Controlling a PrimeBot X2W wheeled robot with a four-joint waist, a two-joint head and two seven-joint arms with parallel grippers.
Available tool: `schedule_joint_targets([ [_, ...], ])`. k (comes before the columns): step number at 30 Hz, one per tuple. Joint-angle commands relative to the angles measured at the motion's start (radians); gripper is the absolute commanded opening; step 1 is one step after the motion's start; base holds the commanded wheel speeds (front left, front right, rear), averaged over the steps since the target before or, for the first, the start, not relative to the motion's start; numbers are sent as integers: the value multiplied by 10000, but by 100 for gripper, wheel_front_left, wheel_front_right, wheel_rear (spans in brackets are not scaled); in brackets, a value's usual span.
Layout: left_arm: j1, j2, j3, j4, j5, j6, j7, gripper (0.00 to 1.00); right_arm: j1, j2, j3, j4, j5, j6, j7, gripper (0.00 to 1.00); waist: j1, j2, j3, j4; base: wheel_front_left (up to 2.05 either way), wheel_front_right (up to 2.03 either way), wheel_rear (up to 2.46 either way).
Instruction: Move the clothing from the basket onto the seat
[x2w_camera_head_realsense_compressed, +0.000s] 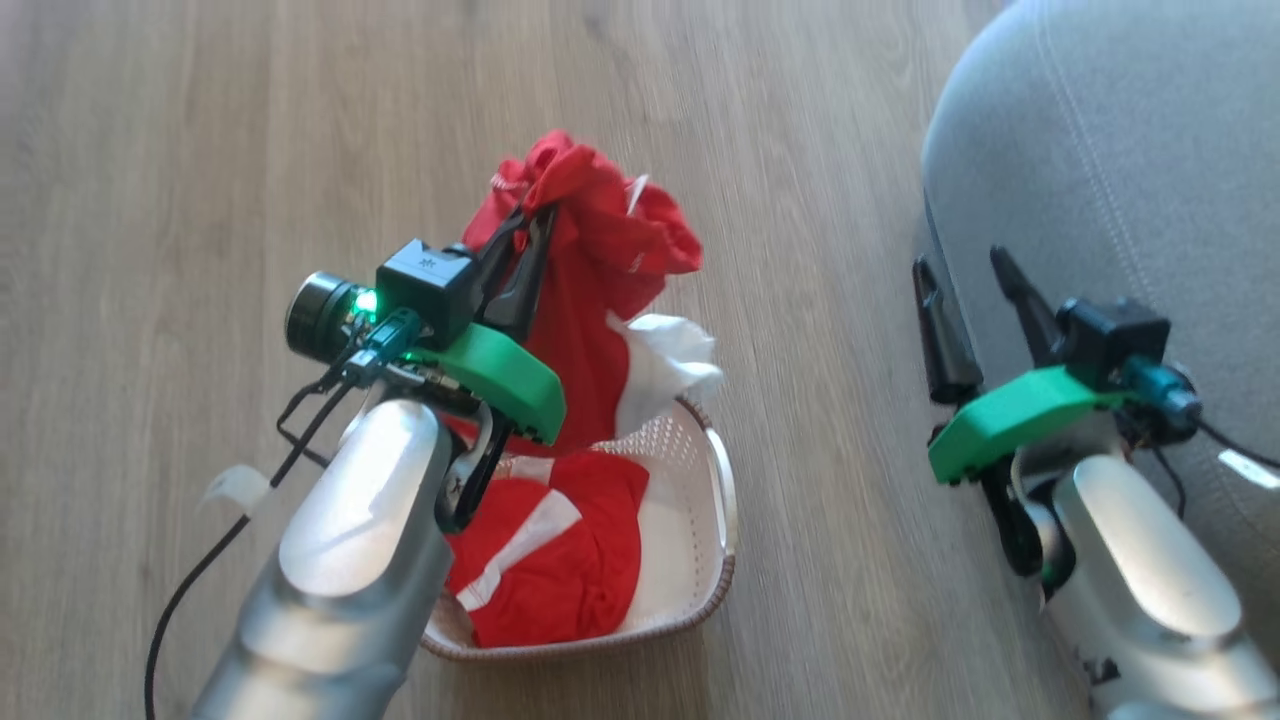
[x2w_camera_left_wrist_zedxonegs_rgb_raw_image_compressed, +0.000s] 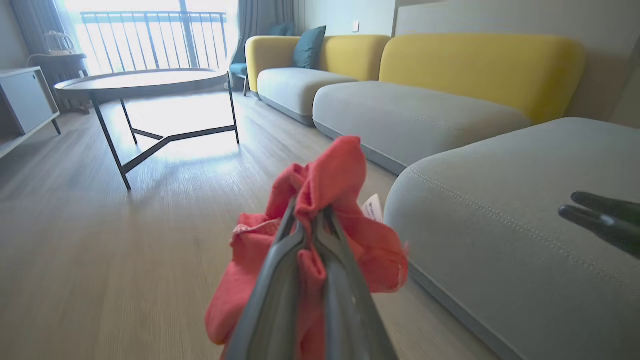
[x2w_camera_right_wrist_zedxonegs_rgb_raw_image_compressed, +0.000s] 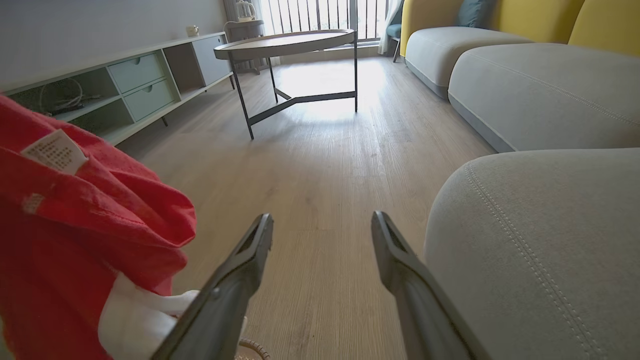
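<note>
**Left claw pinches red garment above basket; right claw spread beside seat**

The left claw (x2w_camera_head_realsense_compressed: 535, 228) (x2w_camera_left_wrist_zedxonegs_rgb_raw_image_compressed: 311, 220) has its two dark fingers pressed together on a bunched fold of the red garment (x2w_camera_head_realsense_compressed: 590, 270) (x2w_camera_left_wrist_zedxonegs_rgb_raw_image_compressed: 345, 165) (x2w_camera_right_wrist_zedxonegs_rgb_raw_image_compressed: 75, 235). Fabric puffs out above and to both sides of the fingertips, and the rest hangs down to the basket (x2w_camera_head_realsense_compressed: 722, 500). A white cloth (x2w_camera_head_realsense_compressed: 665, 365) (x2w_camera_right_wrist_zedxonegs_rgb_raw_image_compressed: 135, 320) hangs against the garment's lower right side, over the basket's far rim; whether it is joined to the garment I cannot tell. A red-and-white garment (x2w_camera_head_realsense_compressed: 560, 560) lies crumpled inside the basket, toward its near left corner, partly hidden by the left forearm. The basket's right inner wall is bare.

The right claw (x2w_camera_head_realsense_compressed: 960, 262) (x2w_camera_right_wrist_zedxonegs_rgb_raw_image_compressed: 321, 220) is spread wide and grips nothing. Its fingers point along the seat's (x2w_camera_head_realsense_compressed: 1100, 180) (x2w_camera_left_wrist_zedxonegs_rgb_raw_image_compressed: 525, 225) (x2w_camera_right_wrist_zedxonegs_rgb_raw_image_compressed: 540, 250) left edge, close to the rounded corner with its double stitching. The outer finger looks to lie over that edge in the head view, though touch cannot be judged.

The basket stands on the wooden floor (x2w_camera_head_realsense_compressed: 200, 150), and a bare strip of floor separates its right rim from the seat's edge. The held garment hangs to the left of the seat, with the seat's top surface bare in all three views. Farther off along the floor stands a round table (x2w_camera_left_wrist_zedxonegs_rgb_raw_image_compressed: 145, 80) (x2w_camera_right_wrist_zedxonegs_rgb_raw_image_compressed: 285, 42), well apart from both claws.
</note>
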Motion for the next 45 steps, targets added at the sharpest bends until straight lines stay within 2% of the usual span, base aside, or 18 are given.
schedule_joint_targets([
  [1, -238, 93, 275, -770, -104, -36, -97, 0, 141, 43, 192, -197, -19, 69, -49, 100, 2, -1, -462, 165, 0, 0, 0],
  [12, -575, 93, -3, -2451, -265, -56, -97, 0, 643, 107, 307, -97, -3, 69, -49, 100, 2, -1, -1014, 416, 0, 0, 0],
  [19, -650, 93, -256, -2942, -213, 14, -97, 0, 668, 132, 587, -271, 91, 69, -49, 100, 2, -1, -1029, 470, 0, 0, 0],
  [27, -615, 93, -530, -3034, -288, 38, -97, 0, 38, -359, 2659, -2045, 819, 69, -49, 100, 2, -1, -916, 560, 0, 0, 0],
  [32, -601, 93, -729, -3046, -377, 60, -97, 0, -414, -730, 3673, -2910, 753, 69, -49, 100, 2, -1, -912, 628, 0, 0, 0],
  [38, -614, 93, -1140, -3117, -571, 84, -97, 0, -796, -763, 4177, -2647, 401, 69, -49, 100, 2, -1, -920, 740, 0, 0, 0],
  [45, -643, 93, -1828, -3272, -886, 137, -97, 0, -1145, -290, 4115, -1264, -87, 69, -49, 100, 2, -1, -930, 980, 0, 0, 0],
])
